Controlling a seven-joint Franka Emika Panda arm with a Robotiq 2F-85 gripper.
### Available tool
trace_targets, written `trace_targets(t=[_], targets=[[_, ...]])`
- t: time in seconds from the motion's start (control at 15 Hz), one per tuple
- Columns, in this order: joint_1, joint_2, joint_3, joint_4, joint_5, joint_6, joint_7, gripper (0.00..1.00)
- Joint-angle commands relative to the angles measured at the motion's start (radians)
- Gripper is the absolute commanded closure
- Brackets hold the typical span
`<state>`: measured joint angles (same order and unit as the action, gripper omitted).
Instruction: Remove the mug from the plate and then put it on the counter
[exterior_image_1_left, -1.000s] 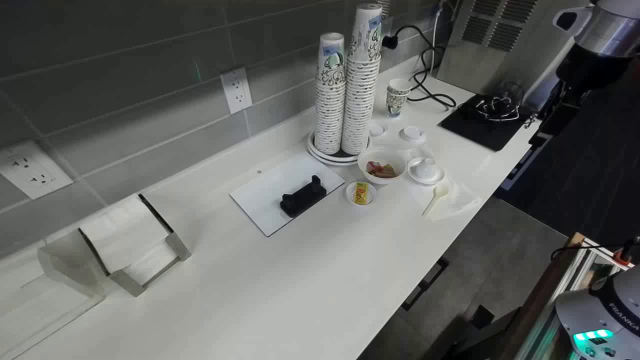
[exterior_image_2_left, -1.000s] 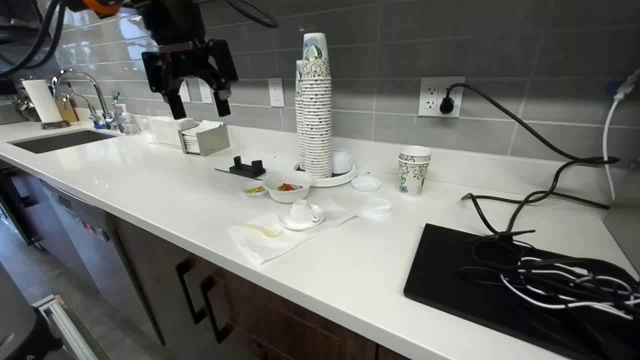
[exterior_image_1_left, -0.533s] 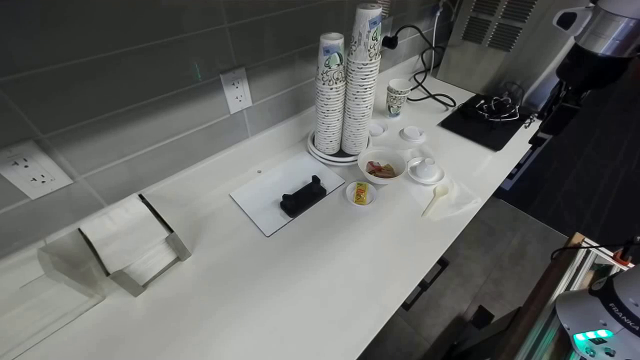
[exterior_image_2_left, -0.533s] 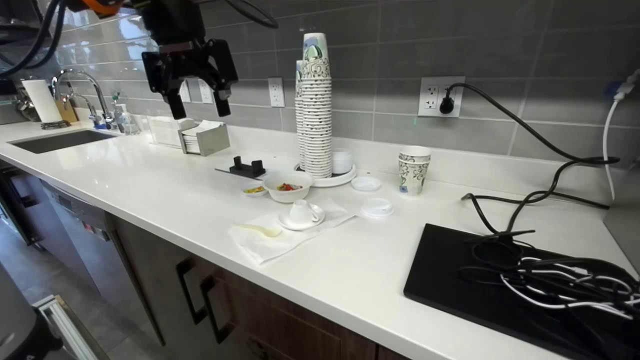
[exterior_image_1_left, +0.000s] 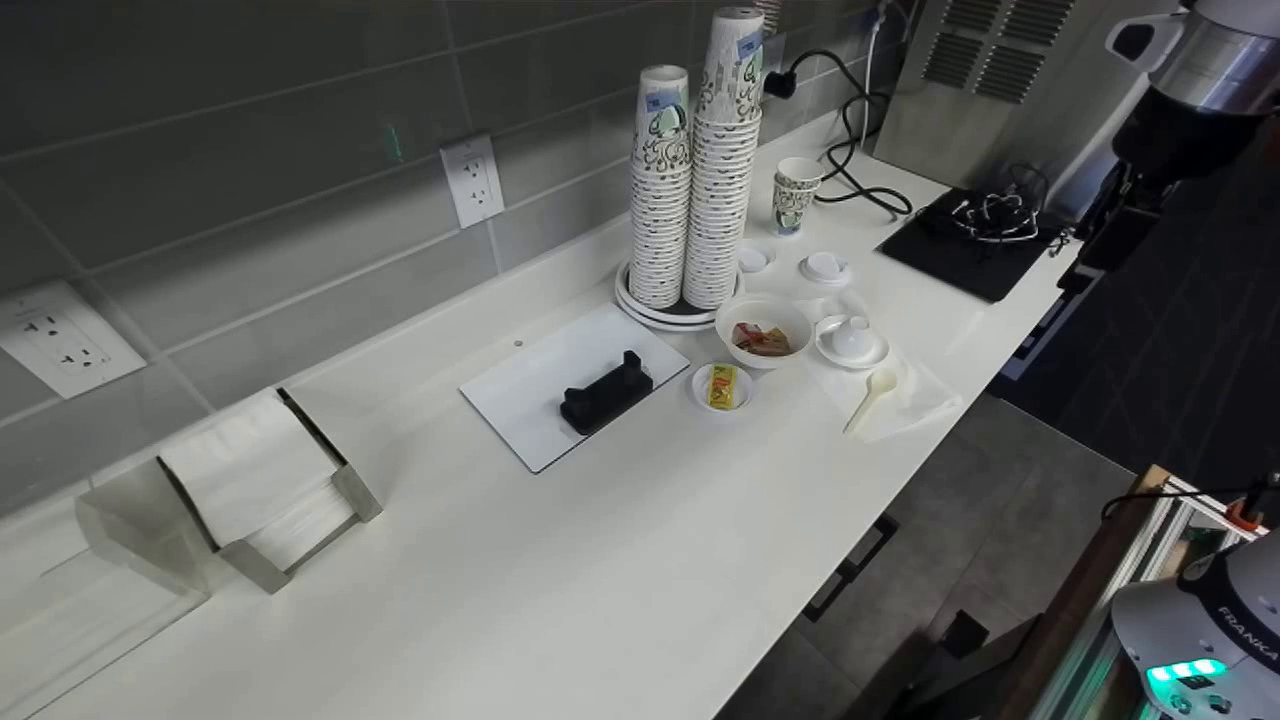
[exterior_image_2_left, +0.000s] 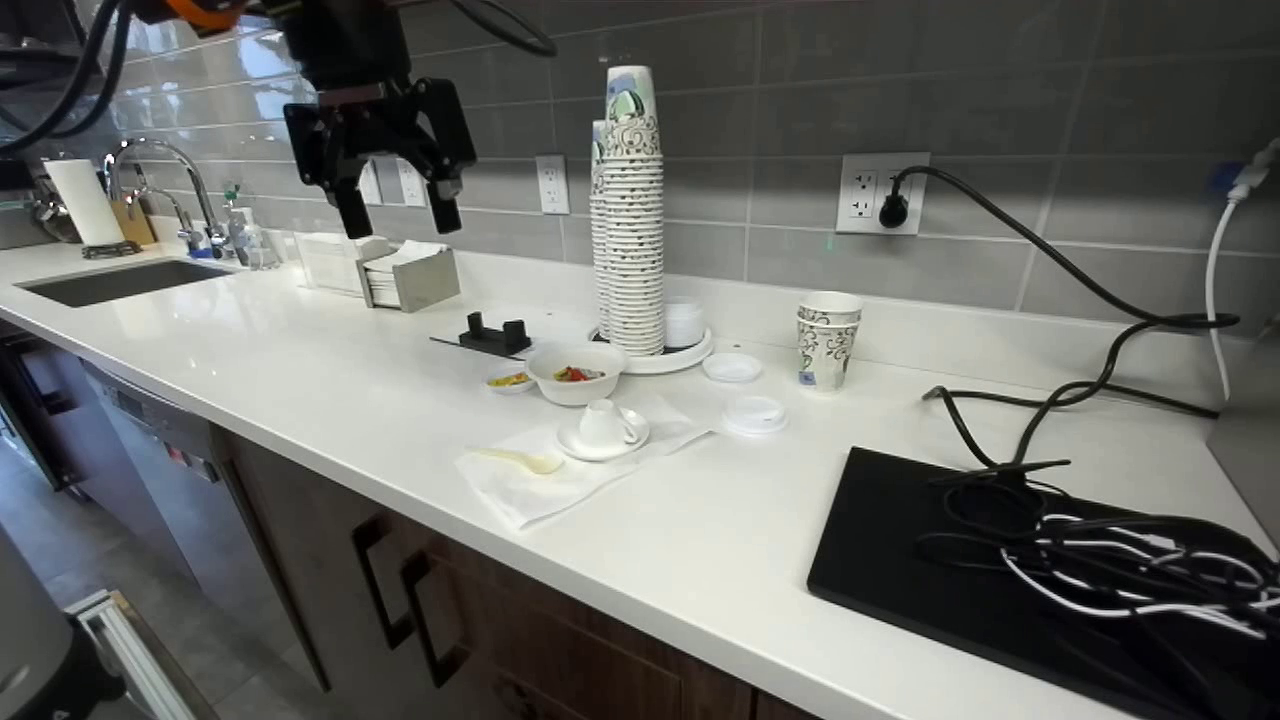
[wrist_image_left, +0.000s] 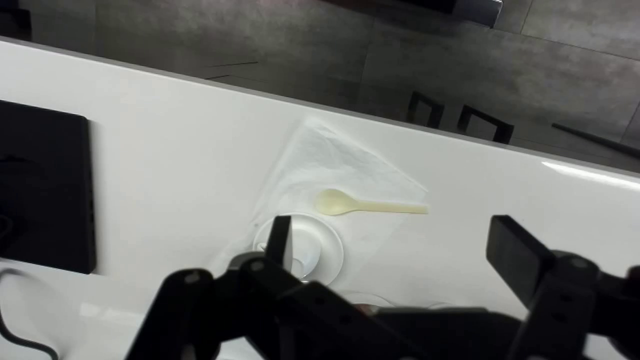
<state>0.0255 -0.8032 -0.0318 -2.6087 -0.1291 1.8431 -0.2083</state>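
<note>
Mug (exterior_image_2_left: 603, 425) is being borne by the plate (exterior_image_2_left: 572, 446) on the bench (exterior_image_2_left: 700, 520); the claw (exterior_image_2_left: 400, 218) is being held spread, empty, well above. Collision with the nearby bowl (exterior_image_2_left: 558, 390) is being risked should descent be poorly centred.

The pincer (exterior_image_2_left: 401, 226) hangs at the left in an exterior view, black and pointing downward, its two fingers (exterior_image_2_left: 445, 212) spread well apart, tips roughly level. The wrist view shows that wide spread, one finger at the left and one at the right. In an exterior view the silver and black wrist (exterior_image_1_left: 1215, 72) stands at the far right, while the base (exterior_image_1_left: 1190, 620) sits at the near right, its lights (exterior_image_1_left: 1186, 671) glowing green.
</note>
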Motion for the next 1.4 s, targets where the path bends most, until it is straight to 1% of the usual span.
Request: trace_targets(t=[0.0, 0.53, 0.67, 0.73, 0.87, 0.93, 1.07, 1.2, 1.33], targets=[[0.007, 0.001, -0.005, 0.002, -0.004, -0.003, 0.004, 0.0], [0.007, 0.001, -0.005, 0.002, -0.004, -0.003, 0.004, 0.0], [0.004, 0.012, -0.026, 0.017, -0.048, -0.012, -0.062, 0.0], [0.008, 0.027, -0.059, 0.03, -0.08, -0.029, -0.139, 0.0], [0.016, 0.035, -0.125, 0.032, -0.113, 0.006, -0.267, 0.0], [0.028, 0.041, -0.169, 0.035, -0.112, 0.026, -0.345, 0.0], [0.032, 0.068, -0.242, 0.054, -0.137, 0.061, -0.491, 0.0], [0.028, 0.125, -0.299, 0.08, -0.155, 0.112, -0.64, 0.0], [0.033, 0.203, -0.371, 0.103, -0.132, 0.168, -0.805, 0.0]])
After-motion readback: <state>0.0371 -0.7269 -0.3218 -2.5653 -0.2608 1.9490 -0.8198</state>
